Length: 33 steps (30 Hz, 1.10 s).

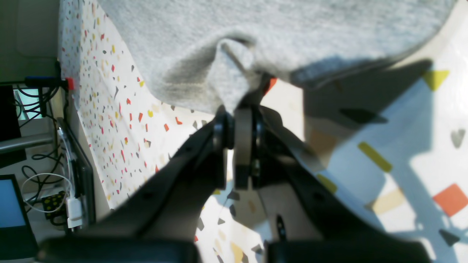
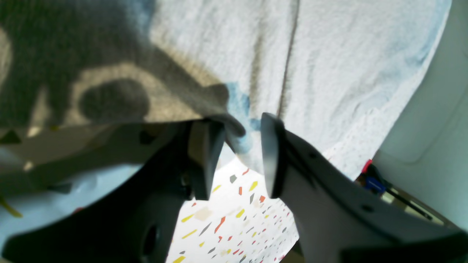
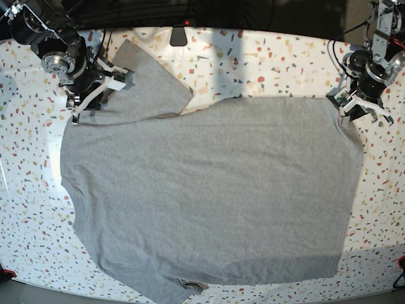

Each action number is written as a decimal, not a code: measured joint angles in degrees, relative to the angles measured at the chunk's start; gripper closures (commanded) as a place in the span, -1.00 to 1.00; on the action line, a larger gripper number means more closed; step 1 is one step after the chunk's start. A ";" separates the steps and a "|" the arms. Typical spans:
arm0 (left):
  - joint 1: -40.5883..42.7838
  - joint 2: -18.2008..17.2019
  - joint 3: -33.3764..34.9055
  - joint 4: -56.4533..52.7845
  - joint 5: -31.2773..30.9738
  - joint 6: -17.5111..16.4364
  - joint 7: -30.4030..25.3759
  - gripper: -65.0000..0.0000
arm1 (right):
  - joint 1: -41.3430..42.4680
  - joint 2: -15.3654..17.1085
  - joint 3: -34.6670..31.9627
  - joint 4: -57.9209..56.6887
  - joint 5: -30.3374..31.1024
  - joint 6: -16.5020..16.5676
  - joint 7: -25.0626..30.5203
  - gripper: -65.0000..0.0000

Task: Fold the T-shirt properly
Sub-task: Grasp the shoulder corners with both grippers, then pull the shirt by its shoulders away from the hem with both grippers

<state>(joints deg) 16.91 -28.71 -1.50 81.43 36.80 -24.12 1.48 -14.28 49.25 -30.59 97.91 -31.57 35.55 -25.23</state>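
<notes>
With the T-shirt (image 3: 209, 190) flat on the surface (image 3: 266, 57), left fingers (image 1: 239, 109) clenched on its hem corner, seat cloth fully between your parted right fingers (image 2: 237, 146) before lifting.

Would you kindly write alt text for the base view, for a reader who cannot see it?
A grey T-shirt lies spread nearly flat, plain side up, on a speckled terrazzo table. The left gripper, at the picture's right, pinches a corner of the shirt with its jaws shut. The right gripper, at the picture's upper left, sits at a sleeve, its jaws apart.
</notes>
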 measured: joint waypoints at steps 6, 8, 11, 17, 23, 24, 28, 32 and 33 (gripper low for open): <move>-0.02 0.00 0.00 0.00 0.00 0.00 0.00 1.00 | -0.20 2.12 -0.44 -0.11 1.44 0.85 0.96 1.00; -0.02 0.00 0.00 0.00 -0.02 0.00 0.00 1.00 | -0.26 2.21 -0.59 -0.11 1.88 -1.05 0.26 1.00; -0.04 0.00 -0.02 -0.02 -4.44 0.02 1.07 1.00 | -0.52 2.19 -0.66 0.22 7.43 -8.57 -4.42 1.00; 0.66 -2.54 -0.28 -0.15 -22.01 -1.07 1.90 1.00 | -1.53 6.71 -0.81 6.38 17.38 -16.92 -9.99 1.00; 7.02 -4.72 -2.67 6.84 -29.62 -1.79 3.43 1.00 | -7.45 7.80 5.66 12.52 18.25 -17.14 -11.50 1.00; 8.87 -4.55 -3.63 8.44 -30.75 -1.49 3.30 1.00 | -9.20 7.43 7.34 13.49 18.23 -17.16 -11.96 1.00; 15.74 -4.37 -8.37 14.23 -33.42 -1.53 3.58 1.00 | -17.46 6.43 14.27 17.18 18.60 -17.03 -11.85 1.00; 20.52 -2.43 -12.87 18.08 -34.80 -1.70 3.30 1.00 | -24.63 6.47 19.67 20.13 18.43 -17.07 -11.85 1.00; 21.31 -1.33 -13.84 18.67 -34.86 -1.70 3.28 1.00 | -26.08 6.38 20.74 20.90 18.47 -17.14 -11.85 1.00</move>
<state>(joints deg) 38.22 -30.04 -15.33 100.09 1.93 -25.82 4.75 -40.36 55.64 -9.85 118.80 -13.10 18.41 -37.08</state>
